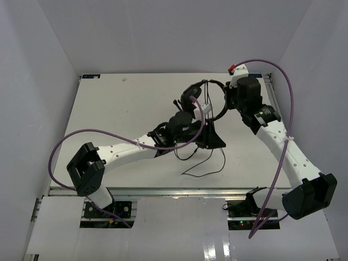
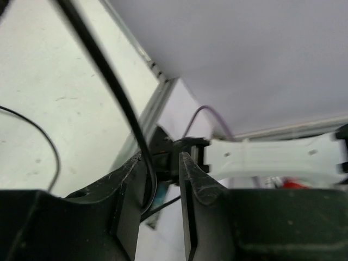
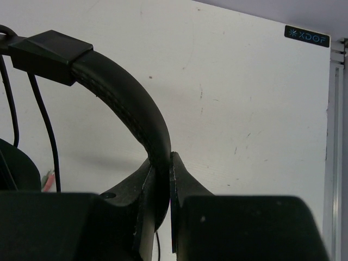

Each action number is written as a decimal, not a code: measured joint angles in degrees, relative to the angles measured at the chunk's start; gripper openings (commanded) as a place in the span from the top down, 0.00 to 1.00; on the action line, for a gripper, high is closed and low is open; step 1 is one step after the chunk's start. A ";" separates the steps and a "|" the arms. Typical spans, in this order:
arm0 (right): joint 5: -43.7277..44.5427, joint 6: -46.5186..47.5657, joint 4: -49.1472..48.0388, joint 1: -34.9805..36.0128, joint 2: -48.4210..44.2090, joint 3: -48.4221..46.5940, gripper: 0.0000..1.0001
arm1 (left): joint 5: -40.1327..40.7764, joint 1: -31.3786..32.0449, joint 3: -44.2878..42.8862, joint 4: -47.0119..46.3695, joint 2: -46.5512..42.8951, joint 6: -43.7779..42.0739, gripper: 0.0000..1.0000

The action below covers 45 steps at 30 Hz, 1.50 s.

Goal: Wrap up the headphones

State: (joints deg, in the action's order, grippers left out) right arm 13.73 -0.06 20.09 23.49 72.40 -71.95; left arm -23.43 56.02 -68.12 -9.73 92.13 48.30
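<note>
The headphones (image 1: 191,95) are held up above the far middle of the worktop (image 1: 119,109), between the 2 arms. The right fingers (image 3: 182,176) are clenched on the padded headband (image 3: 125,103), which fills the gap between them and arches up and away to the left. The left fingers (image 2: 191,174) stand apart. The thin black cord (image 2: 117,92) drops into their gap and lies against 1 side, but it is not pinched, so I read this hand as released and not grasping. From above, a long stretch of cord trails off the headset toward the near edge and lies in slack curves on the worktop, well apart from the earcups. The overhead view is too dark and crowded around the headset to show whether any turns of cord already sit on the headband or cups. By my judgement the job is under way but far from done. The headset is steadied and the cord is within reach of the left hand, yet most of the cord lies loose. It has to be gathered, wound round the headset and its end tucked in.
</note>
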 measured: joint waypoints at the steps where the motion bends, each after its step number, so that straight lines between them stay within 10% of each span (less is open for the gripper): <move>1: -1.00 -0.64 0.54 -0.54 0.00 -0.41 0.92 | 1.75 1.43 0.88 0.08 -0.06 -2.73 0.55; 15: -13.11 -5.91 5.10 -8.14 -0.75 -2.21 0.92 | 23.38 12.83 28.72 -14.71 -2.05 -34.34 0.55; 26: -21.48 -8.03 7.22 -12.10 -2.82 -4.98 0.92 | 28.26 12.67 35.28 -29.62 2.15 -37.95 0.99; 45: -62.05 5.18 10.47 -19.34 -6.18 -5.17 0.92 | 19.77 2.15 44.14 -38.56 -2.76 -40.92 1.00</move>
State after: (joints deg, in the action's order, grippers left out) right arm -48.32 5.12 30.56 4.15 66.22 -77.12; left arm -3.66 58.17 -23.98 -48.29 89.37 7.38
